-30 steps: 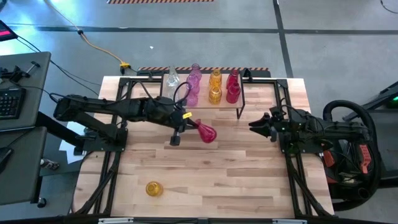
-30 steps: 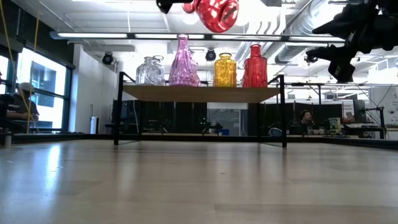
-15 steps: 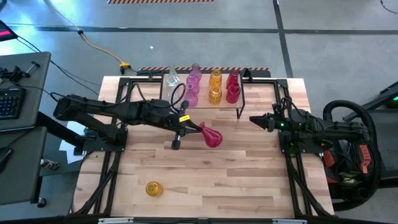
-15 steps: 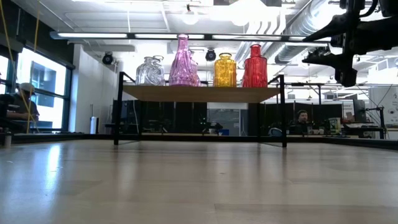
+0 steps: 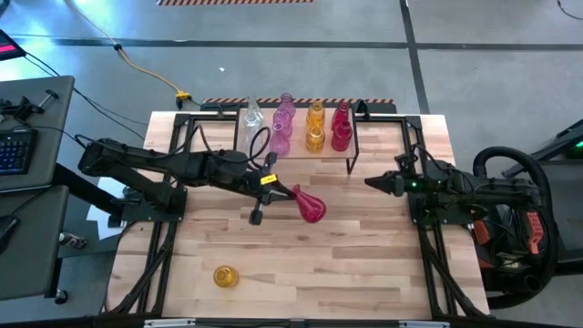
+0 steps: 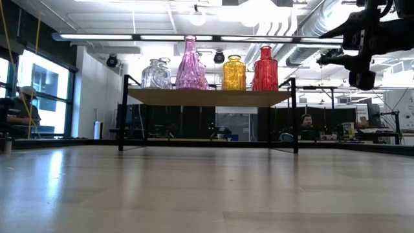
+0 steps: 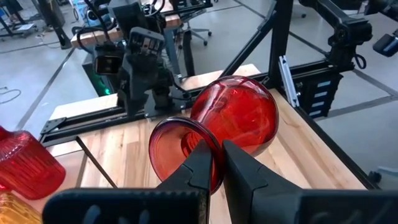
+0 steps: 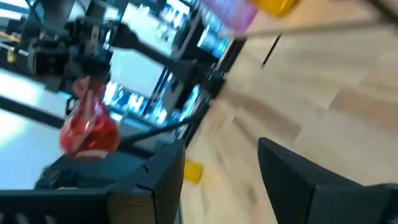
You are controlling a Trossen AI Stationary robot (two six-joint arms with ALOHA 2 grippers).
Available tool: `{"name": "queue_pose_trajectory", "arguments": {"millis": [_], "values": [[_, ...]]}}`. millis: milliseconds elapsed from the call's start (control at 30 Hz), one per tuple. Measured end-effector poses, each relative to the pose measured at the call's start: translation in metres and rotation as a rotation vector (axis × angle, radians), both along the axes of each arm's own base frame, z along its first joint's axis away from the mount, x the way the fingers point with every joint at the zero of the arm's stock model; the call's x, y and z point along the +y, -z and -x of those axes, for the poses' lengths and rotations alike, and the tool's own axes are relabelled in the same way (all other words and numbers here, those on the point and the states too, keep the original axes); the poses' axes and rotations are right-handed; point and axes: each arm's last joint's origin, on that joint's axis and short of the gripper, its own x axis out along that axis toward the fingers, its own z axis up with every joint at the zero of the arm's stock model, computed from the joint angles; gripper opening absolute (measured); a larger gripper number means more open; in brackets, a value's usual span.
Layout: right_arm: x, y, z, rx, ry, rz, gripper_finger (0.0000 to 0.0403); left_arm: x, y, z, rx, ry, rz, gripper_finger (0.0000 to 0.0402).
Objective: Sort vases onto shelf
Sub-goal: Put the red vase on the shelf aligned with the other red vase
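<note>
Right wrist view (wholly) motion-blurred

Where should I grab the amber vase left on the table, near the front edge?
Judging from above, the amber vase looks upright on the tabletop, free of both grippers. Take its narrow neck, descending from overhead.

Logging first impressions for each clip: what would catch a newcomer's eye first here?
The red vase, held by its neck in the left hand and carried on its side above the middle of the table, stands out first. Next comes the shelf at the far edge with its row of clear, pink, amber and red vases. One amber vase sits alone near the front.
</note>
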Motion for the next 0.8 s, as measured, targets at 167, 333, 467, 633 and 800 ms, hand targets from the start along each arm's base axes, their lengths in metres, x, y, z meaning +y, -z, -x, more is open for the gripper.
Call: {"name": "queue_pose_trajectory", "arguments": {"millis": [167, 333, 467, 633, 800], "values": [[0.003, 0.003, 0.0, 0.023, -0.091, -0.076, 0.0214, 0.0, 0.0, 0.0, 0.005, -0.002, 0.003, 0.0014], [0.004, 0.007, 0.001, 0.07, -0.128, -0.099, 0.0283, 0.0, 0.0, 0.0, 0.006, -0.004, 0.002, 0.0014], [0.004, 0.01, 0.002, 0.107, -0.134, -0.041, 0.0332, 0.0, 0.0, 0.0, 0.009, -0.013, 0.024, 0.0014], [0.004, 0.013, 0.002, 0.141, -0.142, 0.005, 0.0346, 0.0, 0.001, 0.0, 0.01, -0.013, 0.026, 0.0014], [0.003, 0.015, 0.003, 0.159, -0.091, -0.045, 0.0346, 0.0, 0.001, 0.0, 0.009, -0.013, 0.026, 0.0014]]}}
